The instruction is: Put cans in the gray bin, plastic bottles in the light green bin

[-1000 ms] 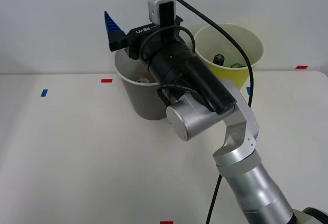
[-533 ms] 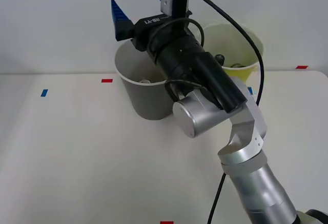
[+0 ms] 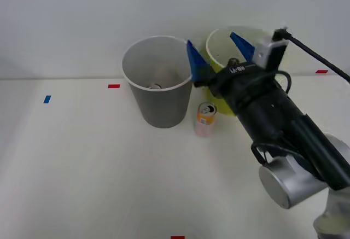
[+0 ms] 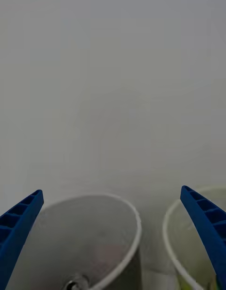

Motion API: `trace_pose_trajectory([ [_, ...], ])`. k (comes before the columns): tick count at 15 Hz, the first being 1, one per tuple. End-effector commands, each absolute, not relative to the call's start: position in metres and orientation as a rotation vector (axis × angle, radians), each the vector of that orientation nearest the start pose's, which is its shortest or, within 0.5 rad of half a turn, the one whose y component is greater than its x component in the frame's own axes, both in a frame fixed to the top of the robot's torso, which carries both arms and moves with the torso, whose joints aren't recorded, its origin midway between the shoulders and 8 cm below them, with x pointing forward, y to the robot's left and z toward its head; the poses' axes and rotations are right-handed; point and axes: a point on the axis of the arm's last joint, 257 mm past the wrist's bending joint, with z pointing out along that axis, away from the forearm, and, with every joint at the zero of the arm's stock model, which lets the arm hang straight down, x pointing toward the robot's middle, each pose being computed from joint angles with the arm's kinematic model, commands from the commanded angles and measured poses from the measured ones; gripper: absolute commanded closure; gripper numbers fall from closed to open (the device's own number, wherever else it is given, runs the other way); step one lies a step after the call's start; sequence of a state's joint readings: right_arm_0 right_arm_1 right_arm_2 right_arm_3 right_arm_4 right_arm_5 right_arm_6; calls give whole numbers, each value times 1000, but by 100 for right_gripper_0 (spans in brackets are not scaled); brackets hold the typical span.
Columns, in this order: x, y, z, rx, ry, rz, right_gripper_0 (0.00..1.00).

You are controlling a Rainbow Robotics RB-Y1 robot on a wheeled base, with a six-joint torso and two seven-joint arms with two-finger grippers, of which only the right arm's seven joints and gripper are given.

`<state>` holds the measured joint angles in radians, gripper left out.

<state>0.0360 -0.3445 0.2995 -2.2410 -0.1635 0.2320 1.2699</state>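
The hand (image 3: pixel 219 58), fingers spread apart and empty, hovers above the orange can (image 3: pixel 204 118).

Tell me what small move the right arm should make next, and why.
Probably lower the open right gripper toward the orange and pink can. That can stands on the table between the gray bin and the light green bin, the fingers are spread and hold nothing, and one can already lies in the gray bin.

Lab setup: bare white table (image 3: pixel 82 168), tape markers (image 3: pixel 114 86), plain wall (image 3: pixel 65 20).
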Motion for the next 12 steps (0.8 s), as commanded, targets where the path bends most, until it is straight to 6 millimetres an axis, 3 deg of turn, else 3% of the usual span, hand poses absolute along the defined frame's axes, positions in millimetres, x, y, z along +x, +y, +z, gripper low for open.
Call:
trace_pose_trajectory([
  [1, 408, -154, -62, -147, 1389, 478, 0],
  [3, 388, -181, -89, -112, 1425, 438, 0],
  [7, 346, -206, -137, 0, 1487, 433, 0],
  [9, 323, -222, -182, 64, 1445, 431, 0],
  [12, 291, -239, -228, 80, 1430, 406, 0],
])
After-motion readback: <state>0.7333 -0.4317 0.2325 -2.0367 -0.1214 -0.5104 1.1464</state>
